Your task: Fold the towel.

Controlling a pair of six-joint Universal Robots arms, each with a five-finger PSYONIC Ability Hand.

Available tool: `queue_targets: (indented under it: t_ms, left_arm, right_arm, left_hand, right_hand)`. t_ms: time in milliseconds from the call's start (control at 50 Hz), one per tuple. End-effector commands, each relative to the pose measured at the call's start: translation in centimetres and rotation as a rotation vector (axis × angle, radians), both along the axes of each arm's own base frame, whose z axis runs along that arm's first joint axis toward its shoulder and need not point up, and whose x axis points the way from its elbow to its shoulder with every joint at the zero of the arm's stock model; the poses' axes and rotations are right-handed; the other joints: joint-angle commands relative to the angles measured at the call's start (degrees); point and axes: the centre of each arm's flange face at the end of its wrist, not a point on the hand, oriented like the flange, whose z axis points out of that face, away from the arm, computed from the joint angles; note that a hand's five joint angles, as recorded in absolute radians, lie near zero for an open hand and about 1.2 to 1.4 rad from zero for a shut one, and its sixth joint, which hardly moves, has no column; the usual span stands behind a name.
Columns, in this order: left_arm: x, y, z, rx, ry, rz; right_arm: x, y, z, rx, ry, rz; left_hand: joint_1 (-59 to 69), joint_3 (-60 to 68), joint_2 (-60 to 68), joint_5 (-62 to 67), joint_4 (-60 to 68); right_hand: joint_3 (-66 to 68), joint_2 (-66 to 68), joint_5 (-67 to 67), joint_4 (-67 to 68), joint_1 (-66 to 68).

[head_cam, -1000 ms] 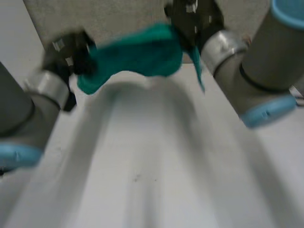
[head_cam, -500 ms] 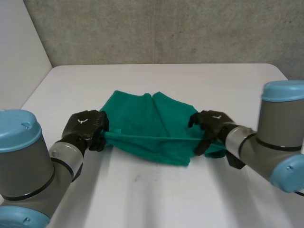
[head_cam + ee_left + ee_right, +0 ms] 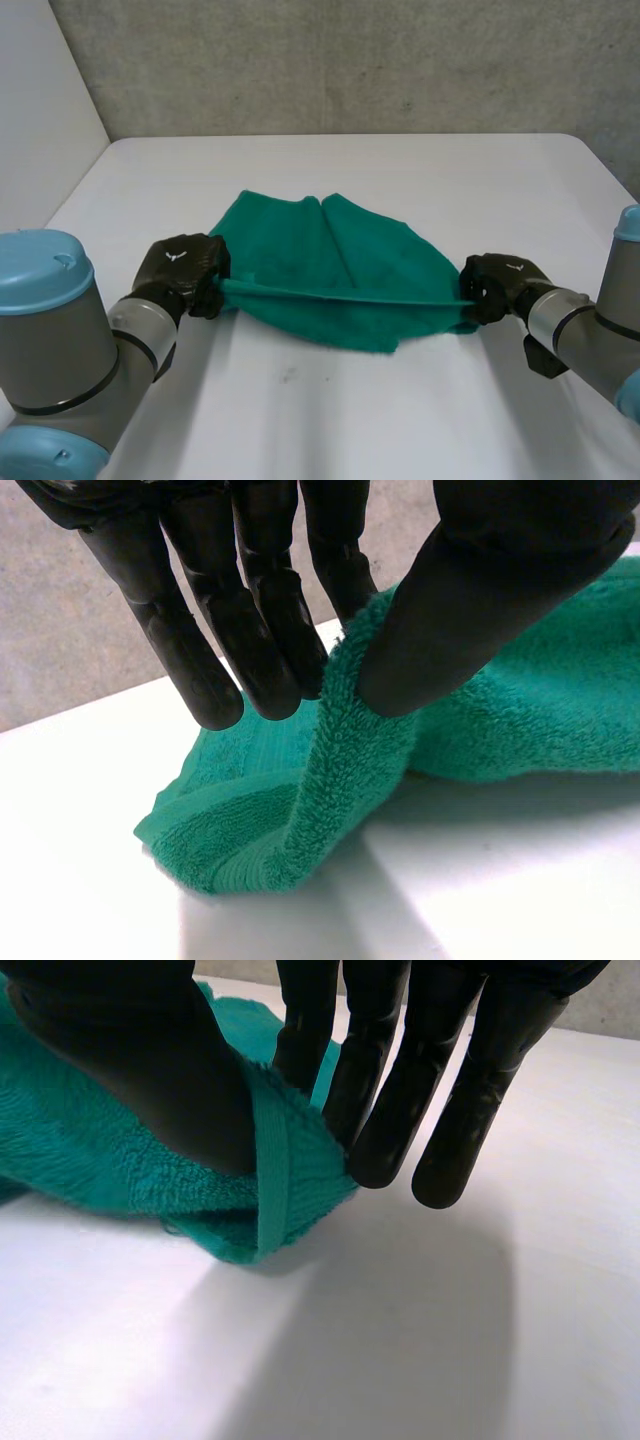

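Note:
A green towel [image 3: 330,255] lies rumpled on the white table [image 3: 330,420], its near edge pulled taut between my two hands. My left hand [image 3: 185,270] pinches the towel's left corner [image 3: 350,730] between thumb and fingers, just above the tabletop. At the towel's right corner [image 3: 270,1160], my right hand [image 3: 495,285] pinches the hem between thumb and straight fingers. The far part of the towel rests on the table in two raised folds.
A grey wall [image 3: 330,60] stands behind the table's far edge, and a white panel [image 3: 40,110] closes off the left side. Bare tabletop lies in front of the towel and to its right.
One second ago the towel hung bunched in the air between the raised hands. It now lies on the table, and in the last half second my right hand has moved right, stretching the near edge.

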Motion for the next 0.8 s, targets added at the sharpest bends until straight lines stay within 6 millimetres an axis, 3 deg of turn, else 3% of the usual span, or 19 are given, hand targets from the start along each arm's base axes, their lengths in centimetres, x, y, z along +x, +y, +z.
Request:
queue_targets:
  t_ms: [20,40,60,80,100,120,160,220,280,380,440,460,580,660,720,740,780,800]
  left_arm:
    - [-0.1,-0.7,0.9,-0.021,0.009,0.001]
    - [-0.3,-0.8,1.6,-0.037,0.016,-0.002]
    - [-0.4,-0.9,2.3,-0.051,0.021,-0.003]
    - [-0.4,-1.0,3.1,-0.069,0.029,-0.003]
    - [-0.4,-1.0,4.3,-0.093,0.039,-0.003]
    - [-0.2,-0.8,6.8,-0.152,0.056,-0.005]
    - [0.0,-0.5,9.2,-0.208,0.065,-0.005]
    - [0.5,0.0,13.3,-0.317,0.072,-0.002]
    - [0.7,0.2,15.1,-0.366,0.041,-0.005]
    - [0.4,-0.5,14.4,-0.348,-0.075,-0.017]
    - [-0.2,-1.7,12.2,-0.297,-0.138,-0.028]
    - [-0.4,-2.5,10.6,-0.256,-0.174,-0.031]
    - [-1.7,-6.5,5.0,-0.139,-0.255,-0.039]
    - [-2.8,-8.9,3.1,-0.131,-0.281,-0.046]
    - [-3.0,-9.3,2.9,-0.137,-0.286,-0.048]
    - [-3.4,-10.2,3.1,-0.165,-0.289,-0.049]
    - [-3.8,-11.1,3.7,-0.208,-0.297,-0.049]
    - [-4.3,-12.0,5.0,-0.272,-0.301,-0.048]
  right_arm:
    - [-0.3,-1.5,1.5,-0.058,-0.019,0.007]
    - [0.1,-1.8,4.4,-0.138,-0.046,0.036]
    - [0.1,-1.8,4.5,-0.139,-0.046,0.037]
    - [0.2,-1.7,6.0,-0.178,-0.055,0.046]
    - [0.2,-1.4,9.1,-0.254,-0.066,0.055]
    - [0.1,-1.0,12.4,-0.343,-0.065,0.067]
    - [0.0,-0.3,15.8,-0.44,-0.044,0.08]
    - [-0.3,1.3,20.1,-0.556,0.054,0.106]
    - [-0.4,2.7,21.4,-0.555,0.222,0.164]
    - [0.5,3.6,20.8,-0.482,0.396,0.264]
    - [2.5,2.5,18.0,-0.395,0.448,0.312]
    - [3.3,1.9,16.8,-0.368,0.469,0.316]
    - [5.0,-1.0,11.4,-0.246,0.526,0.337]
    - [5.9,-3.4,8.6,-0.218,0.535,0.34]
    - [6.1,-4.0,8.4,-0.228,0.53,0.335]
    - [6.6,-5.2,8.4,-0.262,0.52,0.321]
    - [7.5,-8.1,10.7,-0.416,0.485,0.245]
    - [7.7,-9.0,11.7,-0.473,0.468,0.21]
  left_hand:
    - [16.09,11.94,11.62,14.03,11.63]
    - [16.09,11.94,11.62,14.03,11.63]
    - [16.09,11.94,11.62,14.03,11.63]
    - [16.09,11.94,11.62,14.03,11.63]
    - [16.09,11.94,11.62,14.03,11.63]
    - [16.09,11.94,11.62,14.03,11.63]
    - [16.09,11.94,11.62,14.03,11.63]
    - [16.09,11.94,11.62,14.03,11.63]
    - [16.09,11.94,11.62,14.03,11.63]
    - [16.09,11.94,11.62,14.03,11.63]
    - [16.09,11.94,11.62,14.03,11.63]
    - [16.09,11.94,11.62,14.03,11.63]
    - [16.09,11.94,11.62,14.03,11.63]
    - [16.09,11.94,11.62,14.03,11.63]
    - [16.09,11.94,11.62,14.03,11.63]
    - [16.09,11.94,11.62,14.03,11.63]
    - [16.09,11.94,11.62,14.03,11.63]
    - [16.09,11.94,11.62,14.03,11.63]
  right_hand:
    - [12.84,13.34,14.39,12.45,24.15]
    - [12.84,13.34,14.39,12.45,24.15]
    - [12.84,13.34,14.39,12.45,24.15]
    - [12.84,13.34,14.39,12.45,24.15]
    - [12.84,13.34,14.39,12.45,24.15]
    - [12.84,13.34,14.39,12.45,24.15]
    - [12.84,13.34,14.39,12.45,24.15]
    - [12.84,13.34,14.39,12.45,24.15]
    - [12.84,13.34,14.39,12.45,24.15]
    - [12.84,13.34,14.39,12.45,24.15]
    - [12.84,13.34,14.39,12.45,24.15]
    - [12.84,13.34,14.39,12.45,24.15]
    - [12.84,13.34,14.39,12.45,24.15]
    - [12.84,13.34,14.39,12.45,24.15]
    - [12.84,13.34,14.39,12.45,24.15]
    - [12.84,13.34,14.39,12.45,24.15]
    - [12.84,13.34,14.39,12.45,24.15]
    - [12.84,13.34,14.39,12.45,24.15]
